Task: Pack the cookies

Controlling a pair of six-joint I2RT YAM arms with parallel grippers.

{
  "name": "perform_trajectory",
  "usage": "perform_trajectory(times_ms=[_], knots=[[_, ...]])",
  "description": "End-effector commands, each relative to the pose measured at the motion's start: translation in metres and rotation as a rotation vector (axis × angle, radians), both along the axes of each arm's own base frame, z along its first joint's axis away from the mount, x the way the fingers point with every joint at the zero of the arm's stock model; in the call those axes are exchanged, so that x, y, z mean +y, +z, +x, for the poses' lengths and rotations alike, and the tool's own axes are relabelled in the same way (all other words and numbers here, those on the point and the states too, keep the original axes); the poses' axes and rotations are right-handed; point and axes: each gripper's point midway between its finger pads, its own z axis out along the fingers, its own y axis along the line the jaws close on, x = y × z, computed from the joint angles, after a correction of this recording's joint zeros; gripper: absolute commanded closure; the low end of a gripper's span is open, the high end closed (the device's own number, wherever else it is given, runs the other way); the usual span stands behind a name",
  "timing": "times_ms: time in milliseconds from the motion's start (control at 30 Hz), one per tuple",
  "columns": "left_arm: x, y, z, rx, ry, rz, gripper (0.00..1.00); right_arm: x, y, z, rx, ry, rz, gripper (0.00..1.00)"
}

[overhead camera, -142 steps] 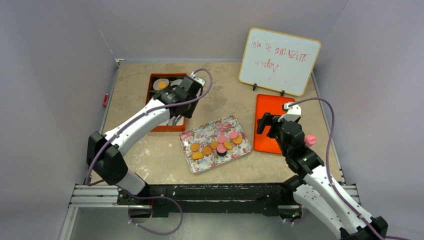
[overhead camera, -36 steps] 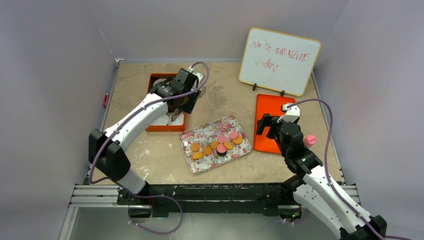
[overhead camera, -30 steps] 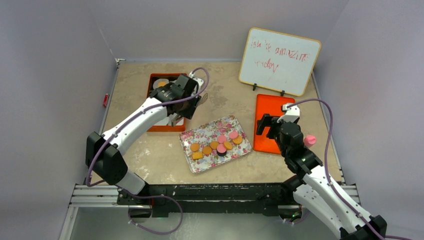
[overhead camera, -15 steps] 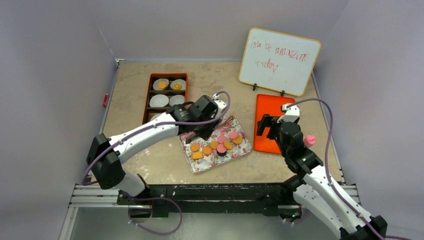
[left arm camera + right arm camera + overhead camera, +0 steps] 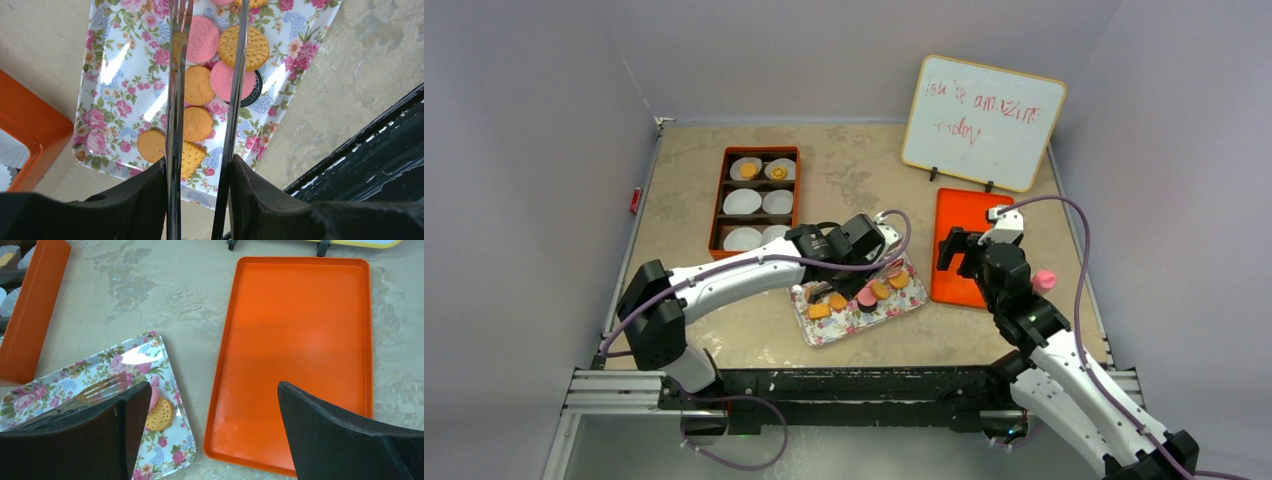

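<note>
2 arms point(image 5: 724, 277): white shells | joints: black | cables point(image 5: 1079, 290): purple (looped) | pink cap point(image 5: 1045, 280), right wrist

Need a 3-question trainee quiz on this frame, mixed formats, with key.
1. How many cups in the box hold a cookie?
2. The tongs in the left gripper hang over: A the box; B the floral tray; C the whiteboard.
3. True or false: the right gripper is shut.
Key: 1 two; 2 B; 3 false, it is open.
</note>
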Motion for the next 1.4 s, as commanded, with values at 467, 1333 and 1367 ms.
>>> perform_trajectory(times_ms=[467,1333,1367], knots=[[-0.025,0.005,0.001,-0.035,-0.001,0.010,0.59,-0.001,0.020,0.001,-0.057,-0.008,0.028,0.01],[-0.026,0.015,0.006,-0.035,0.058,-0.052,0.55,-0.001,0.020,-0.001,-0.057,-0.008,0.032,0.01],[-0.024,0.013,0.007,-0.029,0.066,-0.049,0.55,-0.001,0.020,-0.001,-0.057,-0.007,0.031,0.01]])
